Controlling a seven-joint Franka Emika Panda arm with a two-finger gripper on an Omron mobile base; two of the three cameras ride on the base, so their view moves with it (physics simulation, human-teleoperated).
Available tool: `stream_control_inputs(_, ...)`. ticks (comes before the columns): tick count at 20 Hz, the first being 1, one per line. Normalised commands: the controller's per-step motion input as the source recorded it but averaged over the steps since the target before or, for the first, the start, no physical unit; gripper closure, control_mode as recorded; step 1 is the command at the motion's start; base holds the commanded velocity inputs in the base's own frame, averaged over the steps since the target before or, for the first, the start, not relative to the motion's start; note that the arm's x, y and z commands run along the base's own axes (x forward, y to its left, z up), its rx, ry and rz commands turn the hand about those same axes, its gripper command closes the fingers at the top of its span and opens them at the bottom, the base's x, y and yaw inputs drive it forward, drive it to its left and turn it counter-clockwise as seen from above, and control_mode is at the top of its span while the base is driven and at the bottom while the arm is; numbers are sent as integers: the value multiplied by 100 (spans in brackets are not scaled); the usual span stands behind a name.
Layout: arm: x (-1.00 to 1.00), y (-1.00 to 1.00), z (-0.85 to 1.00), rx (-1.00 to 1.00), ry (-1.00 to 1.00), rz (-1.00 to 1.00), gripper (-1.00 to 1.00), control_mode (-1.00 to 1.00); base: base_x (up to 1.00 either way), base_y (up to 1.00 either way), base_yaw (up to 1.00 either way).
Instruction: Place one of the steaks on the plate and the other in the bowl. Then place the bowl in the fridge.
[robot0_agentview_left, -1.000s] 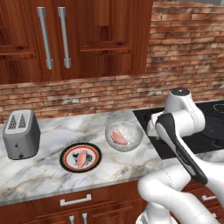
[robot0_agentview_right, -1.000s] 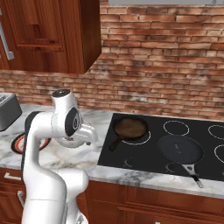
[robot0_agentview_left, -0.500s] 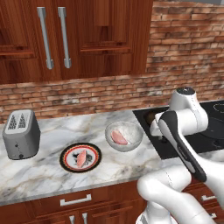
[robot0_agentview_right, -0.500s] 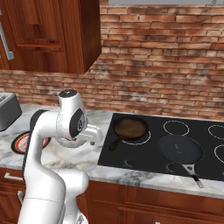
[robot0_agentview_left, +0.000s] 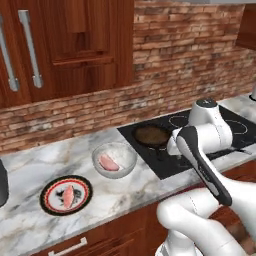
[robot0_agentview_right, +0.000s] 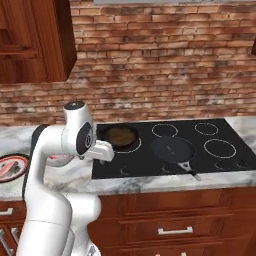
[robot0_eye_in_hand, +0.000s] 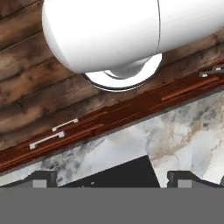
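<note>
Fingers (robot0_eye_in_hand: 41, 177) spread wide with nothing between them; we see both dark tips at the bottom of the hand view, the gripper (robot0_eye_in_hand: 111, 177) pointing down past the counter edge at the cooktop corner and the wooden drawer fronts.

Landmark: the black cooktop (robot0_agentview_left: 200, 137).
- Bowl (robot0_agentview_left: 114, 159) sits on the marble counter (robot0_agentview_left: 30, 165) just left of the cooktop's left edge, upright. One steak (robot0_agentview_left: 108, 162) lies inside it.
- Plate (robot0_agentview_left: 66, 195) is further left of the cooktop, beyond the bowl and nearer the counter's front edge, apart from the bowl. The second steak (robot0_agentview_left: 68, 196) lies flat on its centre.
- In the right base view, a slice of the plate (robot0_agentview_right: 11, 167) shows at the frame's left edge, well left of the cooktop (robot0_agentview_right: 200, 150).
- Small frying pan (robot0_agentview_left: 151, 135) sits on the cooktop's rear-left burner, brownish inside. Second black pan (robot0_agentview_right: 173, 149) is near the cooktop's middle, handle pointing toward the front edge.
- Our arm (robot0_agentview_left: 205, 150) is folded over the cooktop's front-left part; the wrist is in plain view in both base views.
- Brick wall (robot0_agentview_right: 165, 65) runs behind the cooktop, wooden cabinets (robot0_agentview_left: 55, 45) above and to its left.
</note>
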Motion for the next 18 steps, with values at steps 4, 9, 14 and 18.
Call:
stream_control_inputs(4,0,0,0,0,0,0,-100,100,-20,0,-81)
stream_control_inputs(9,0,0,0,0,0,0,-100,100,-21,0,-76)
stream_control_inputs(14,0,0,0,0,0,0,-100,100,-4,0,-71)
stream_control_inputs(18,0,0,0,0,0,0,-100,100,0,0,-71)
